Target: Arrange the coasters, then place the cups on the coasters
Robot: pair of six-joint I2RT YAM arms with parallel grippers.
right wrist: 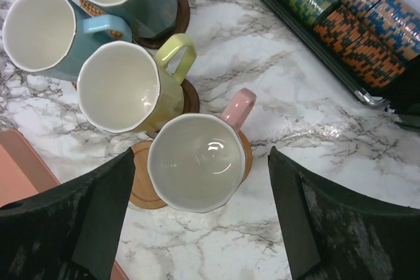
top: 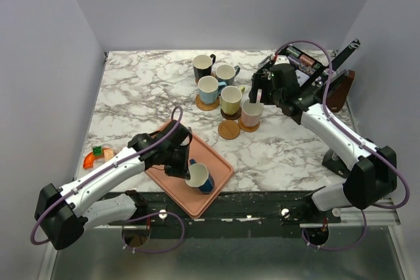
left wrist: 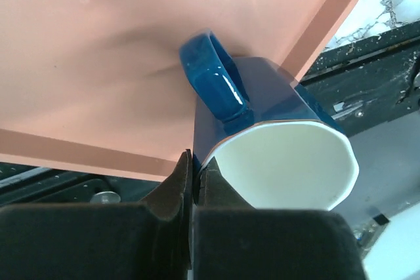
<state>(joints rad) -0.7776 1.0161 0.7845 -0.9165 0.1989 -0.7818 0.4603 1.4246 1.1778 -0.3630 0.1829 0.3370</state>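
Here, marble table [top: 131, 90], grey walls [top: 223, 4], blue cup [top: 199, 178]

I read no legible text, label, brand, number or sign in any of three views

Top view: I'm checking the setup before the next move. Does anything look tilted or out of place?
Yes. The blue cup is tilted rather than standing upright, over the pink tray, and the left gripper is shut on its rim beside the handle. One tan coaster is bare.
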